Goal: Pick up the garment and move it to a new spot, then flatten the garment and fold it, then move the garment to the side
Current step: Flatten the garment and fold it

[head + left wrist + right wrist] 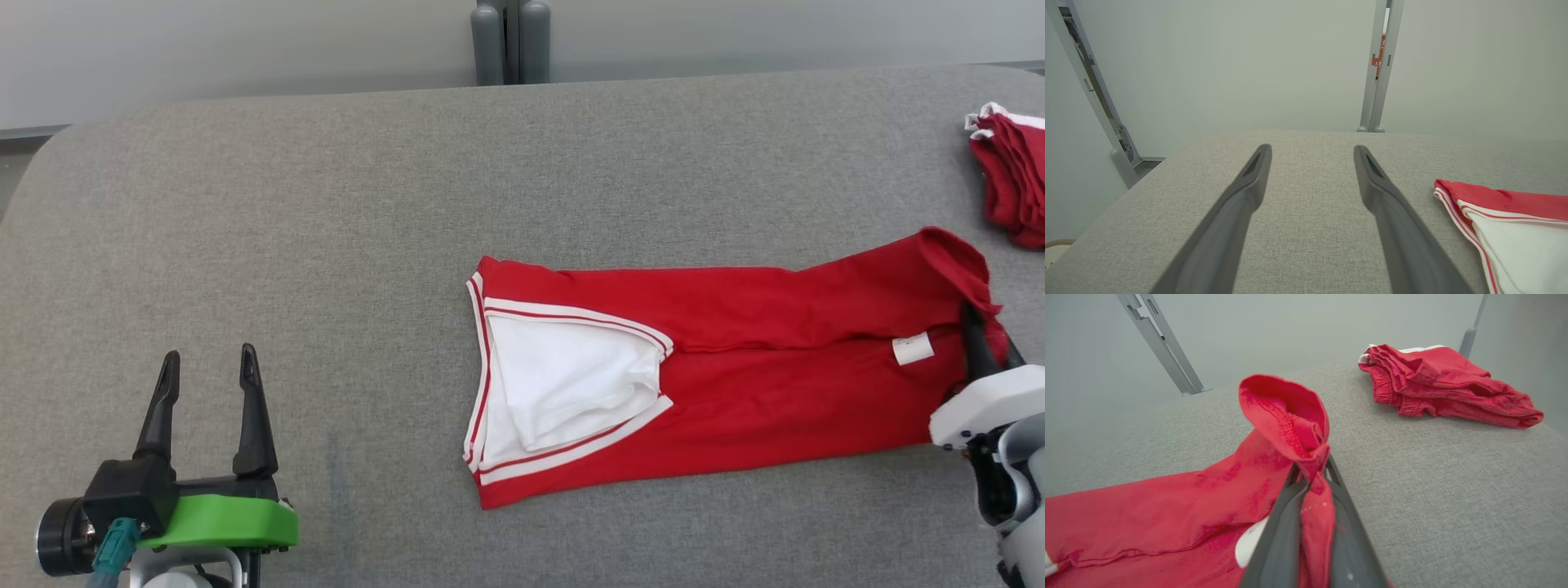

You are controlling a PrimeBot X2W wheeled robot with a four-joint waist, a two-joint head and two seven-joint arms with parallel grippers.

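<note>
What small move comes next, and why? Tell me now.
Probably lift the right gripper and carry the pinched end leftward: its jaws are shut on a bunched edge of the garment, while the rest lies flat on the table.

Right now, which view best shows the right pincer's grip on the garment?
Right wrist view: close up, the right pincer is shut on a bunched edge of the red garment. Head view: its fingers at the cloth. Left wrist view: the garment's striped end.

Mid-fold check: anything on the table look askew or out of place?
The garment lies folded but skewed: its right end is bunched and lifted in the shut right gripper, and white lining shows at the left end. Otherwise nothing stands out.
</note>
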